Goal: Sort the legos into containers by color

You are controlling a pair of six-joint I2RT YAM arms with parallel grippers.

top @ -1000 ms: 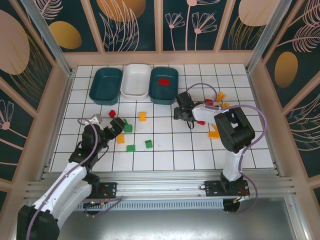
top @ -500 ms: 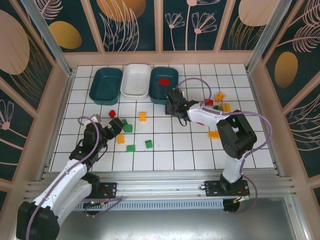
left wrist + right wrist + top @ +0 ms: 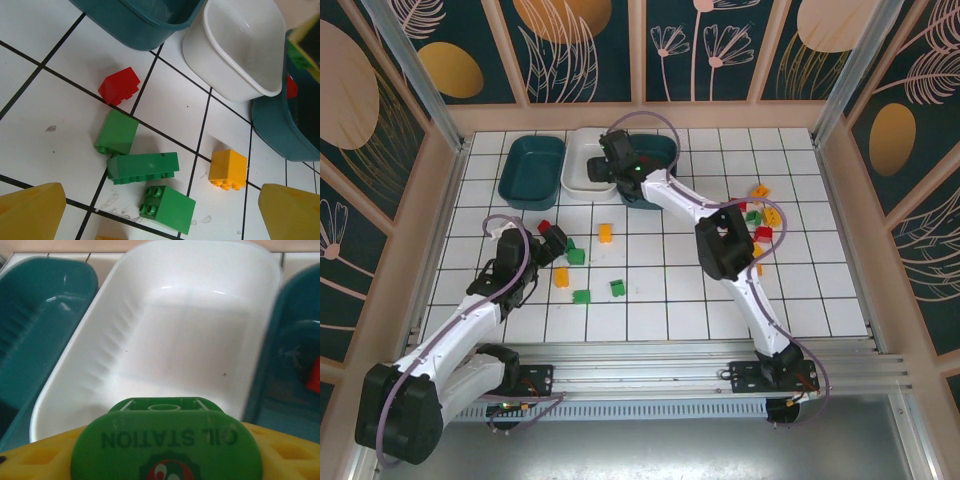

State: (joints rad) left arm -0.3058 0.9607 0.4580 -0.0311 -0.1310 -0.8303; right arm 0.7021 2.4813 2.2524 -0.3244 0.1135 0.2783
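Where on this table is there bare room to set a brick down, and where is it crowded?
Bare tiles run along the table's front edge, nearer than the green legos, and at front right by the wall. The white tub is empty. Crowded: legos by the left tool, and the cluster beside the right arm.

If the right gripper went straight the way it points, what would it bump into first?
Most likely the white tub: the right gripper, shut on a green lego, points into its bare inside. How far off is hard to tell.
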